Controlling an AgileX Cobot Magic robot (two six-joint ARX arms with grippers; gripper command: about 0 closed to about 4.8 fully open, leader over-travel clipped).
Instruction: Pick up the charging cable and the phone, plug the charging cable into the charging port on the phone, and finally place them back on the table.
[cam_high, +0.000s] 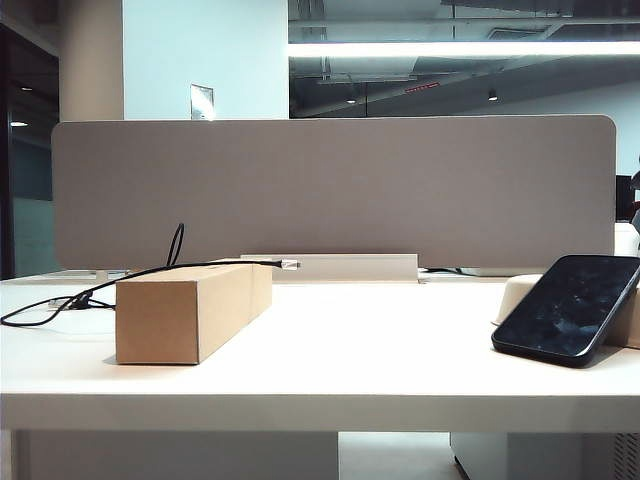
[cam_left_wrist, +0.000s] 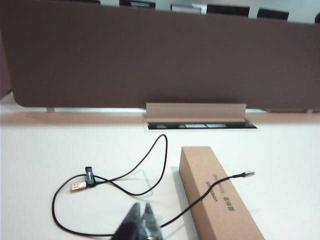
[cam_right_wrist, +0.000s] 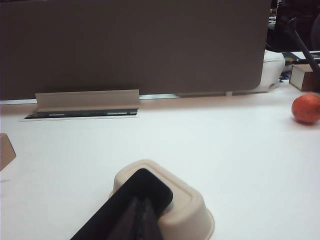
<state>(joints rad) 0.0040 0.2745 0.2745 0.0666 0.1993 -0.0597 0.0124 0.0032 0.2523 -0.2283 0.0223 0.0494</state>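
On the cardboard box (cam_left_wrist: 217, 197) lies the limp, light charging cable (cam_left_wrist: 160, 165), its plug tip overhanging; grasp near that tip; right of the box, the slippery phone (cam_high: 570, 308) leans on a tray (cam_right_wrist: 185, 200); left gripper (cam_left_wrist: 141, 225) and right gripper (cam_right_wrist: 142, 220) closed, empty.

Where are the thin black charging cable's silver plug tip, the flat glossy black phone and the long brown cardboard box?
charging cable (cam_left_wrist: 248, 174), left wrist view, on its silver plug tip past the box edge.
phone (cam_high: 570, 305), exterior view, middle of its screen.
cardboard box (cam_high: 158, 322), exterior view, its near end face.
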